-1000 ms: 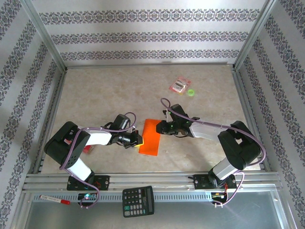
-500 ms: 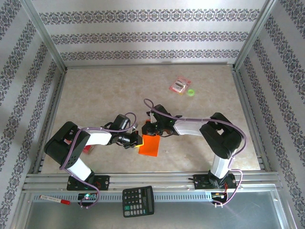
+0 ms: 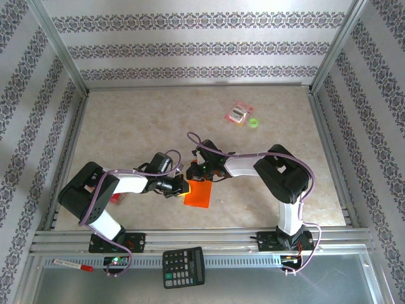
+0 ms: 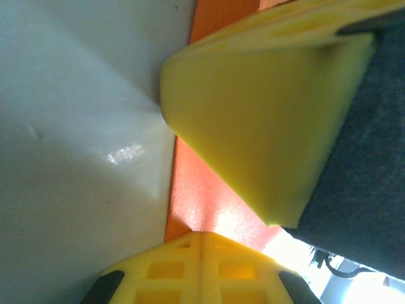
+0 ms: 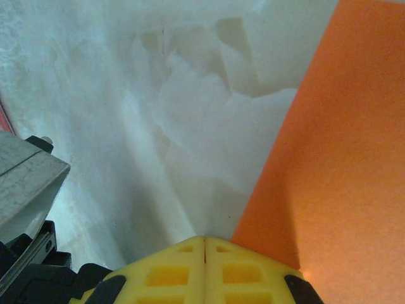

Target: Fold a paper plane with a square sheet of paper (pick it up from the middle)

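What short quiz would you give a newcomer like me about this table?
1. The paper sheet is: A) blue B) orange C) white.
2. True or false: the left pincer and the right pincer both stand wide open.
3. Which black thing lies on the near rail?
Key: 1 B. 2 False, both are shut. 3 The calculator.

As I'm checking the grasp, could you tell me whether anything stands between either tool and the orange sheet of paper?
Nothing visible does: the shut left tool and shut right tool sit right at the edges of the thin bright orange paper sheet.
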`<state>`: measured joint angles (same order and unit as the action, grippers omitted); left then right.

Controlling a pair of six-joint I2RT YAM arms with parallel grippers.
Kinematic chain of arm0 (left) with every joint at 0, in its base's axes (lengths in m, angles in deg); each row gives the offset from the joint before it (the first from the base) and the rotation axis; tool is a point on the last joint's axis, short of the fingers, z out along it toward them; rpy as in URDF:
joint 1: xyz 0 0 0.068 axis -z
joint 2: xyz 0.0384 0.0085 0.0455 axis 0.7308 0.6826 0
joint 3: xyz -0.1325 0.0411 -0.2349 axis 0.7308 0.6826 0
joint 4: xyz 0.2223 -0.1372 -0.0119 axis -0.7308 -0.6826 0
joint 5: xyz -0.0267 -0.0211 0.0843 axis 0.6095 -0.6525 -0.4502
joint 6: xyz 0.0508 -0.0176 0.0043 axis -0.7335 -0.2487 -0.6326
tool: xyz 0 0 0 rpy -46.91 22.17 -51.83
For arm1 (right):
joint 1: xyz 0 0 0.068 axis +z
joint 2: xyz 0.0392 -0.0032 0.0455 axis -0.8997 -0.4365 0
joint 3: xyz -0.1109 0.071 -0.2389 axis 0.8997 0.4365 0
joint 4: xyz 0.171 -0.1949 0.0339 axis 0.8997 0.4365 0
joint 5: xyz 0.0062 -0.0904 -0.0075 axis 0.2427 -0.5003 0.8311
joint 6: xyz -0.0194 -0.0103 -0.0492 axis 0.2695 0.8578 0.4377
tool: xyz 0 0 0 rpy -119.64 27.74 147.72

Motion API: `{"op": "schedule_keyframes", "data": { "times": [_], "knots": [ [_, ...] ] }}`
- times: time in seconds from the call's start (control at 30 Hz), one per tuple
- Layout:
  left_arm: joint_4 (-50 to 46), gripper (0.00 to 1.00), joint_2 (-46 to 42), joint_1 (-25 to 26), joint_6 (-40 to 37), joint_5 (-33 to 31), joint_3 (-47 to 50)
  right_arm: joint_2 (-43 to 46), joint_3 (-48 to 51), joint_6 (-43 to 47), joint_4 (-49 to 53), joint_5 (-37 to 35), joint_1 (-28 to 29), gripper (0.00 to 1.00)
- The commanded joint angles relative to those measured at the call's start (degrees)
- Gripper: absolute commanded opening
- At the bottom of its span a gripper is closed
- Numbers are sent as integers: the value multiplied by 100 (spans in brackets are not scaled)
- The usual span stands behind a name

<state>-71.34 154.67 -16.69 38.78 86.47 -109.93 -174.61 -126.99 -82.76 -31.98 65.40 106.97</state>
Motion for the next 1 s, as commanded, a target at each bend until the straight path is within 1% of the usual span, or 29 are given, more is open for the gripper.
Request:
{"op": "schedule_keyframes", "data": {
  "times": [0.0, 0.43, 0.97],
  "knots": [
    [-1020, 0, 321, -48, -304, -453, 354, -272, -152, -12, 71, -458, -145, 0],
    [-1615, 0, 357, -36, -685, -623, 382, -419, -538, 106, 278, -569, -487, 0],
    [-1642, 0, 380, -35, -730, -621, 390, -834, -1215, 278, 710, -777, -868, 0]
  ]
}}
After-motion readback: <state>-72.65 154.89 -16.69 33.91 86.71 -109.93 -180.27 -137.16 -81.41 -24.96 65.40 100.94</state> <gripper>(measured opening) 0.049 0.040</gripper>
